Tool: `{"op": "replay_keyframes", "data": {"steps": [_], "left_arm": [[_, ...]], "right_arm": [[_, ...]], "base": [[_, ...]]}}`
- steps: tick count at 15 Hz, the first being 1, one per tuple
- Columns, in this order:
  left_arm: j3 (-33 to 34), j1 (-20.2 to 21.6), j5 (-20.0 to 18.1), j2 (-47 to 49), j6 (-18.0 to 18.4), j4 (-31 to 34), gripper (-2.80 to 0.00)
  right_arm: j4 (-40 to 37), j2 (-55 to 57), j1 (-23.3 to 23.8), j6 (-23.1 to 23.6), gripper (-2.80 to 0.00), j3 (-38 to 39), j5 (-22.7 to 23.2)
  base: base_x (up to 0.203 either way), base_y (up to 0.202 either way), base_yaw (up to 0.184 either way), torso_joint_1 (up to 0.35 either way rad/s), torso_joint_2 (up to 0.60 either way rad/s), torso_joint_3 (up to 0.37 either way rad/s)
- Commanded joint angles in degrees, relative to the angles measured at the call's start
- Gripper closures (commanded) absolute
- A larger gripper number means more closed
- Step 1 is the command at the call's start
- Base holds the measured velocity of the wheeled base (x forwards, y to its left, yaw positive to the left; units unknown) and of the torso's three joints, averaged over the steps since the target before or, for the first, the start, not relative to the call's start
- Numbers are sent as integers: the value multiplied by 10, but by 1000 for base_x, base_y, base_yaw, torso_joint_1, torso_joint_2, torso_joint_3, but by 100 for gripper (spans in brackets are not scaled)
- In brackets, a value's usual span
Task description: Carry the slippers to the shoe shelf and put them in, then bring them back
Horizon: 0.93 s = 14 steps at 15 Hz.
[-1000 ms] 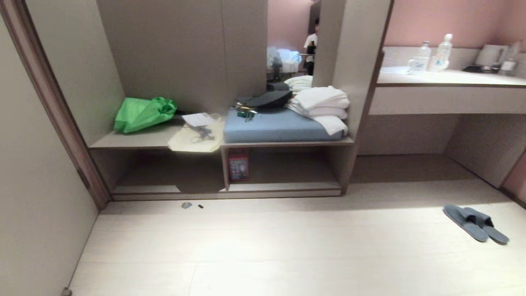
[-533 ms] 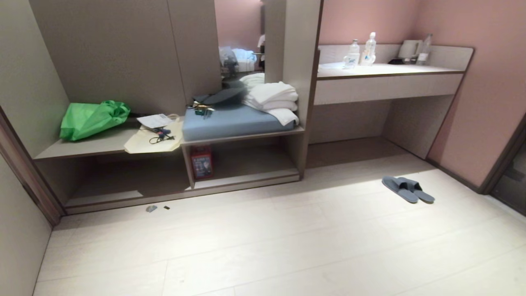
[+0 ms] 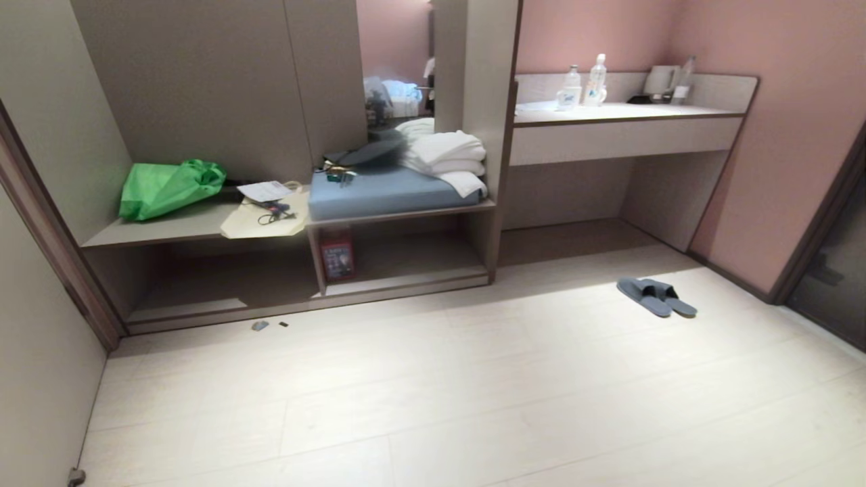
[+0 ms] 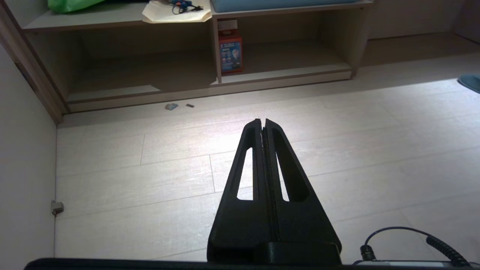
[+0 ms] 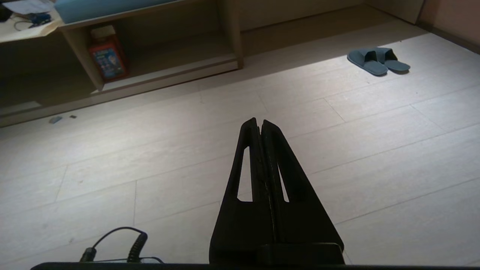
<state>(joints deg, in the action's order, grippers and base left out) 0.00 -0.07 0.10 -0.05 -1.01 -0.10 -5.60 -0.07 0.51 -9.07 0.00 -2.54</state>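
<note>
Both pincers, left (image 4: 262,120) and right (image 5: 258,120), are pressed narrow and hold nothing. The slippers (image 5: 378,61) lie side by side on the floor, well ahead of the right pincer and off to one side. The shelf (image 3: 406,260) stands far from them; a careless approach may nudge the pair apart.

Soft overhead light brightens the pale floor (image 3: 473,379); the low cubbies (image 3: 406,260) sit in deep shadow, straight lines bow at the head view's edges, focus slightly soft
</note>
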Motion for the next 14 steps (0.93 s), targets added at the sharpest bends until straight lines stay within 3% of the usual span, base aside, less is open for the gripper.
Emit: {"op": "replay_keyframes", "data": {"steps": [1,14], "left_arm": [[0,0,0,0,0,0,0],[0,0,0,0,0,0,0]], "right_arm": [[0,0,0,-1,0,1,0],[0,-1,0,-1,0,1,0]], "base": [[-197,0,-1,1,2,-1],[-190,0,2,2,1,3]]}}
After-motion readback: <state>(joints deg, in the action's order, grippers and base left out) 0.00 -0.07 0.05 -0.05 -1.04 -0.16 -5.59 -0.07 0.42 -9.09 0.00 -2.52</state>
